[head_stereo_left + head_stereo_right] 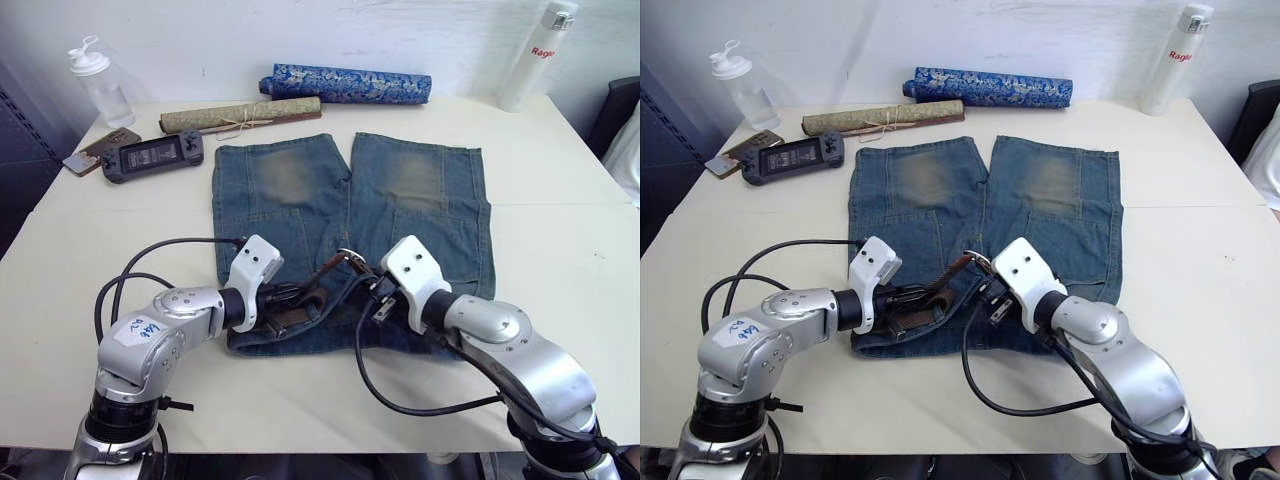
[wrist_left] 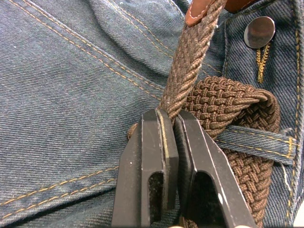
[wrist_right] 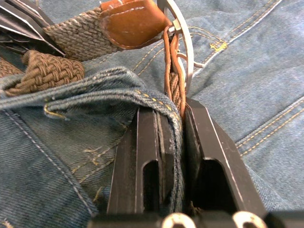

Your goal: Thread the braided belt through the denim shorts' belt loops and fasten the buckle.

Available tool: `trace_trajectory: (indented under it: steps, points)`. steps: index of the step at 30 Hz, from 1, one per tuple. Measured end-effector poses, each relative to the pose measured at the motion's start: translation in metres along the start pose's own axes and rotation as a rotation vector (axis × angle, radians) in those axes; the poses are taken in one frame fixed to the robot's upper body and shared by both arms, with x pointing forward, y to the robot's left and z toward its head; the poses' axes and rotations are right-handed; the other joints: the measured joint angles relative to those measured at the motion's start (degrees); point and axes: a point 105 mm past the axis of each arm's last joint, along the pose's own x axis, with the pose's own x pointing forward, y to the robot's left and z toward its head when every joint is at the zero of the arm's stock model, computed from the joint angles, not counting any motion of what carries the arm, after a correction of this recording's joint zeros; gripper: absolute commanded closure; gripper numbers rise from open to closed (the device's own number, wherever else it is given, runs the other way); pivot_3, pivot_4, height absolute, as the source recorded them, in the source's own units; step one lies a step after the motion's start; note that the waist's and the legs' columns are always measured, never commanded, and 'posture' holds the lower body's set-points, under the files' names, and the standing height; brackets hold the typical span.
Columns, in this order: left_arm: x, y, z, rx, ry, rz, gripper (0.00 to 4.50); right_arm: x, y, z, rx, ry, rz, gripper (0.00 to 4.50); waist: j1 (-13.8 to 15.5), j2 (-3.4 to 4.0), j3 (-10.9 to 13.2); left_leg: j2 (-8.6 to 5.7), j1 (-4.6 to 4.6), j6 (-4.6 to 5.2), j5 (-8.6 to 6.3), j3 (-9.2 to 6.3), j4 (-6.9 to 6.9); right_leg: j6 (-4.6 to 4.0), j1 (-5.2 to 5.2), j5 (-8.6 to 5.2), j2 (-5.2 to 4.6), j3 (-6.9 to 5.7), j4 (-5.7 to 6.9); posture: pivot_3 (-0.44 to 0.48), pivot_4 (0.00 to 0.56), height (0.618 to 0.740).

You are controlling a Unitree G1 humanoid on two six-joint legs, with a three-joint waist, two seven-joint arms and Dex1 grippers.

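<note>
— Well, the count first. What is on the table (image 1: 90, 390)?

— One pair of denim shorts (image 1: 420, 200), laid flat with the legs pointing away and the waistband nearest the robot. One braided belt (image 2: 223, 99), one buckle (image 3: 183, 42). Behind the shorts: two rolls, a tan rolled mat (image 1: 240, 115) tied with string and a blue patterned roll (image 1: 345, 84). Also two bottles (image 1: 100, 80), one at each far corner, and one dark handheld device (image 1: 152, 155).

— Condition of the belt?

— Dark-brown weave, reddish-brown leather tip (image 3: 130, 21), silver frame. It lies bunched at the waistband, and one belt loop (image 2: 256, 140) crosses over the strap, beside the metal button (image 2: 259, 31).

— And the grippers?

— Left gripper (image 2: 172, 126): fingers pinched on the woven strap, which rises from them to the leather tip. Right gripper (image 3: 183, 118): jaws clamped on the leather-edged belt end just under the buckle, with a fold of denim hem caught between them.
</note>
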Motion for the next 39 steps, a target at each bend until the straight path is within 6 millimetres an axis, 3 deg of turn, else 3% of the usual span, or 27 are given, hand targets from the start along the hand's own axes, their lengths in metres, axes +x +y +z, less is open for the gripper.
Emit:
trace_trajectory:
  steps: [18, 25, 33, 34, 36, 39]
  points:
    - [0.015, -0.009, 0.010, -0.160, 0.022, 0.017, 4.50, 0.005, 0.005, 0.001, -0.234, 0.008, -0.039, 4.48, 0.05, 0.00, 0.00, -0.08, 0.10, 0.03, 0.04, 0.04, 0.00, 0.03, 0.44, 0.02, 0.01, -0.15, -0.26, 0.000, 0.150, 0.637]
    - [0.032, -0.021, 0.021, -0.077, -0.013, -0.019, 4.50, 0.006, 0.008, -0.008, -0.364, 0.046, -0.010, 4.48, 0.14, 0.00, 0.00, -0.12, 0.08, 0.02, 0.04, 0.08, 0.01, 0.03, 0.56, 0.02, 0.00, -0.23, -0.46, 0.000, 0.150, 0.637]
    - [0.041, -0.025, 0.028, -0.015, -0.123, -0.033, 4.50, 0.006, 0.009, -0.011, -0.354, 0.050, 0.030, 4.48, 0.07, 0.00, 0.00, -0.09, 0.08, 0.03, 0.04, 0.10, 0.00, 0.02, 0.55, 0.02, 0.01, -0.23, -0.47, 0.000, 0.150, 0.637]
    - [0.042, -0.025, 0.028, -0.016, -0.127, -0.033, 4.50, 0.006, 0.008, -0.011, -0.341, 0.049, 0.027, 3.68, 0.10, 0.00, 0.00, -0.10, 0.08, 0.03, 0.04, 0.09, 0.00, 0.02, 0.55, 0.02, 0.01, -0.23, -0.47, 0.000, 0.150, 0.637]
    - [0.043, -0.025, 0.029, -0.012, -0.137, -0.033, 4.50, 0.004, 0.006, -0.012, -0.316, 0.056, 0.028, 3.09, 0.12, 0.00, 0.00, -0.11, 0.07, 0.04, 0.04, 0.09, 0.00, 0.02, 0.56, 0.02, 0.00, -0.22, -0.48, 0.000, 0.150, 0.637]
    - [0.044, -0.026, 0.030, -0.006, -0.149, -0.036, 4.50, -0.004, -0.001, -0.015, -0.217, 0.070, 0.023, 1.65, 0.15, 0.00, 0.00, -0.11, 0.07, 0.04, 0.04, 0.08, 0.00, 0.02, 0.56, 0.02, 0.01, -0.23, -0.49, 0.000, 0.150, 0.637]
